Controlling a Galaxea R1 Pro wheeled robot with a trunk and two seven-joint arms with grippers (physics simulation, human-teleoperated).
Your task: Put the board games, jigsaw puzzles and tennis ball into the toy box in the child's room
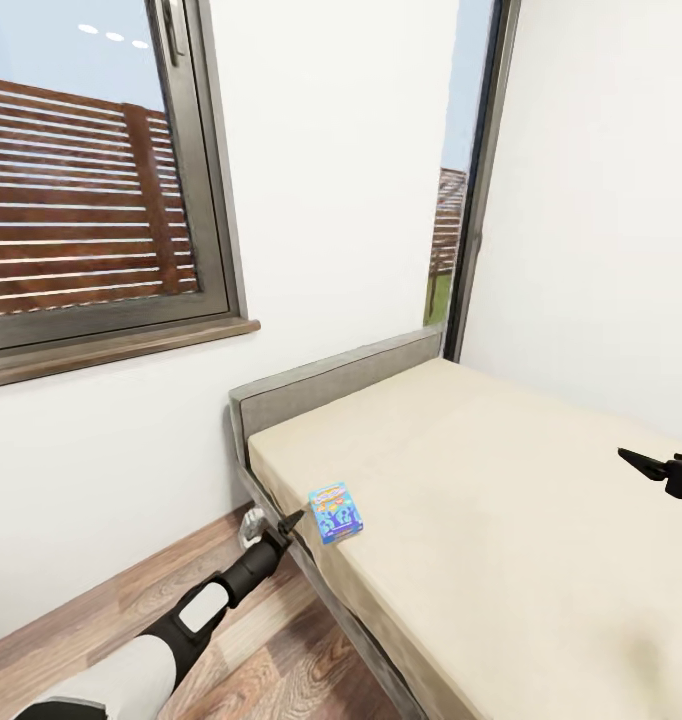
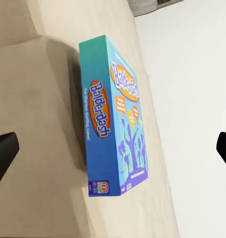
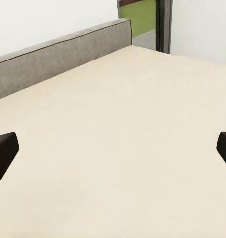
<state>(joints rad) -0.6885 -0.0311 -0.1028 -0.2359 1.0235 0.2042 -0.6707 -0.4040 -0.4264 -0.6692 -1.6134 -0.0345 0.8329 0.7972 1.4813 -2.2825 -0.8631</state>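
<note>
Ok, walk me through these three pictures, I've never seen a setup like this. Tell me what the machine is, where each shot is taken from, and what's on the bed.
These are simulator renders of a two-armed wheeled robot. The large picture comes from its head camera, looking down over a low bed with a beige sheet and grey headboard, beside a white wall and dark-framed window. The other two come from cameras near each gripper. The left gripper, open, reaches toward a light blue flat game box labelled "Balderdash" lying near the bed's edge; its wrist camera sees that box close up between the dark fingertips. The right gripper, also open, hovers over bare sheet. Nothing is held.
</note>
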